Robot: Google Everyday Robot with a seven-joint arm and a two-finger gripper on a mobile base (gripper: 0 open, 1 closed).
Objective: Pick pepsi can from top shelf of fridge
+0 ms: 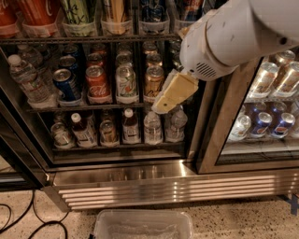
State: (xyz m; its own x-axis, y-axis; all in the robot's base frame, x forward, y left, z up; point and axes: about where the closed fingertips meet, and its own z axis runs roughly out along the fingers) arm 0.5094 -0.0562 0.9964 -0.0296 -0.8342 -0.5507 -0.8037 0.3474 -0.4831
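The gripper [174, 93], which I cannot tell to be apart or together, hangs before the middle row of the fridge [140, 186], below the top shelf [93, 40], where the pepsi can [152, 10] stands upright in a clear holder [152, 25], so it probably must rise first.

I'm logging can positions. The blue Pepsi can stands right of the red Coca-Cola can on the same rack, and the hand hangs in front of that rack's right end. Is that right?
Not quite. The camera view shows the Pepsi can standing left of the Coca-Cola can, not right. The rest holds: same rack, hand in front of its right end.
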